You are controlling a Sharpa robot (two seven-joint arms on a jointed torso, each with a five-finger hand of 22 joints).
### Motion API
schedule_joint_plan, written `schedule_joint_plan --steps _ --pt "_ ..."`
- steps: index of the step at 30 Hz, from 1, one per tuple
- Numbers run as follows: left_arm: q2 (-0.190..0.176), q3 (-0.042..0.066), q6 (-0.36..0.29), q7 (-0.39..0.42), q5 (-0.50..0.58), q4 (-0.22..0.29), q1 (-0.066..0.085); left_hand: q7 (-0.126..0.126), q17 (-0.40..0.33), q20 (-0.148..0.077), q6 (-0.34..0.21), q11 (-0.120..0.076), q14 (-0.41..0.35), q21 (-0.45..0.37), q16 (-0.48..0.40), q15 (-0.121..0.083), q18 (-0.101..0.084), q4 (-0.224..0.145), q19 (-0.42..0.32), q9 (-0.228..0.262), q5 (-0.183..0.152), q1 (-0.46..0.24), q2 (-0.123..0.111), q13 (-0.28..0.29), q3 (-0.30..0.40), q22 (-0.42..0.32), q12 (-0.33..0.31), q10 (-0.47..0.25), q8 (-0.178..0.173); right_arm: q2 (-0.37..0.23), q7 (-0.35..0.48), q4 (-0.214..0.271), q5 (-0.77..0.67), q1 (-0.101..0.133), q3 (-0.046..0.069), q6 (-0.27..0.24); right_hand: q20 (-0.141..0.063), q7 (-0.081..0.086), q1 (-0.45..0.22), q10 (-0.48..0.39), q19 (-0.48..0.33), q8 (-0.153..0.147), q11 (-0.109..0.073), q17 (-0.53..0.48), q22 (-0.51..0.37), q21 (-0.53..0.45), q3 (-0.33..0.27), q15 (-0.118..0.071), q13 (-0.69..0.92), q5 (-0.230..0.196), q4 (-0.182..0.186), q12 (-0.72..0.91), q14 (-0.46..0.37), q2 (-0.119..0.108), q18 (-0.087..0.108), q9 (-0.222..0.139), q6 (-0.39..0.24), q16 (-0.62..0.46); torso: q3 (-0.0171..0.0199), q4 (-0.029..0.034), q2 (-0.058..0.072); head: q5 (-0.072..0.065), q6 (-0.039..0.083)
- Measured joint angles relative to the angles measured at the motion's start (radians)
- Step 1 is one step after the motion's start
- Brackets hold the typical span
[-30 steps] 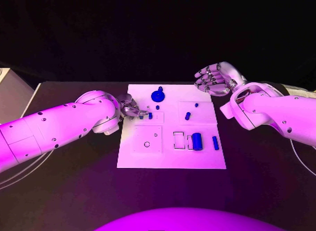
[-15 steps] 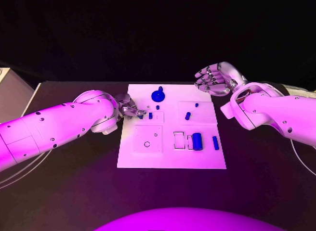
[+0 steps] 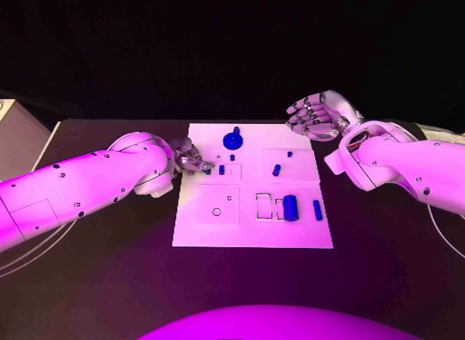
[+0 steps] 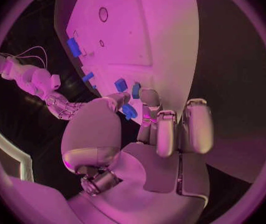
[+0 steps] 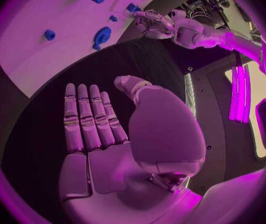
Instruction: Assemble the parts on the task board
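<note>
The board (image 3: 253, 185) lies flat in the middle of the table (image 3: 89, 283), its long side running away from the robot. No writing or label can be read on it or on the arms.

The left hand (image 3: 192, 159) sits at the board's left edge, fingers curled in over a small peg (image 4: 128, 111); the left wrist view shows that blue piece standing on the board just beyond the thumb and fingertips (image 4: 149, 98), not pinched. Two more small blocks (image 4: 120, 84) stand on the board just beyond them.

The right hand (image 3: 316, 117) hovers off the board's far right corner, over bare table, fingers straight and side by side, thumb apart, holding nothing.

On the board, a knob (image 3: 232, 139) stands near the far edge, a cylinder (image 3: 290, 207) lies in the near right part, with a bar (image 3: 316, 208) just right of it. A slim pin (image 3: 276, 170) lies near the middle.
</note>
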Motion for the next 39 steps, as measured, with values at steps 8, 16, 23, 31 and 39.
schedule_joint_plan --steps 8,16,23,31,39 --pt "0.0 0.0 -0.002 0.0 0.002 0.004 0.0 0.0 0.0 0.0 0.0 0.0 0.0 0.0 0.0 0.0 0.0 -0.002 0.0 0.0 0.0 0.0 0.0 0.0 0.002 0.0 0.0 0.0 0.0 0.0 0.0 0.0 0.0 0.0 0.0 0.0 0.0 0.0 0.0 0.0 0.0 0.0 0.0 0.0 0.0 0.0 0.0 0.0 0.0 0.0 0.0 0.0 0.0 0.0 0.0 0.0 0.0 0.0 0.0001 -0.0008 0.0 0.0 0.001" --pt "-0.001 0.003 -0.004 0.0 0.006 0.018 -0.003 0.0 0.0 0.0 0.0 0.0 0.0 0.0 0.0 0.0 0.0 -0.003 0.0 0.0 0.0 0.0 0.0 0.0 0.003 0.0 0.0 0.0 -0.001 0.0 0.0 0.0 0.0 0.0 0.0 0.0 0.0 0.0 0.0 0.0 0.0 0.0 0.0 0.0 0.0 0.0 0.0 0.0 0.0 0.0 0.0 0.0 0.0 0.0 0.0 0.0 0.0 0.0 0.0001 -0.0009 0.0 0.0 0.002" --pt "-0.005 0.013 -0.004 -0.001 0.005 0.022 -0.003 0.0 0.0 0.0 0.0 0.0 0.0 0.0 0.0 0.0 0.0 -0.003 0.0 0.0 0.0 0.004 -0.004 0.0 0.003 0.0 0.0 0.0 -0.001 0.0 0.0 0.0 0.0 0.0 0.0 0.0 0.0 0.0 0.0 0.0 0.0 0.0 0.0 0.0 0.0 0.0 0.0 0.0 0.0 0.0 0.0 0.0 0.0 0.0 0.0 0.0 0.0 0.0 -0.0001 -0.0003 0.0 0.0 0.004" --pt "-0.009 0.016 -0.004 -0.004 0.003 0.02 -0.003 0.0 0.0 0.0 0.0 0.0 0.0 0.0 -0.004 0.0 0.0 -0.003 0.0 0.0 0.0 0.004 -0.004 0.0 0.003 0.0 0.0 0.0 -0.001 0.0 0.0 0.0 0.0 0.0 0.0 0.001 0.0 0.0 0.0 0.0 0.0 0.0 0.0 0.0 0.0 0.0 0.0 0.0 0.0 0.0 0.0 0.0 0.0 0.0 0.0 0.0 0.0 0.0 -0.0003 -0.0003 0.0 0.001 0.005" --pt "-0.02 0.046 -0.006 0.004 0.008 0.032 -0.004 0.008 0.0 0.006 -0.012 0.003 0.0 -0.039 -0.026 0.0 0.0 0.0 -0.015 0.0 0.0 0.016 -0.016 -0.047 0.006 -0.01 -0.029 -0.034 -0.001 0.0 0.0 0.0 0.0 0.0 0.0 0.001 0.0 0.0 0.0 0.0 0.0 0.0 0.0 0.0 0.0 0.0 0.0 0.0 0.0 0.0 0.0 0.0 0.0 0.0 0.0 0.0 0.0 0.0 -0.0005 -0.0012 0.0 0.0 0.008"
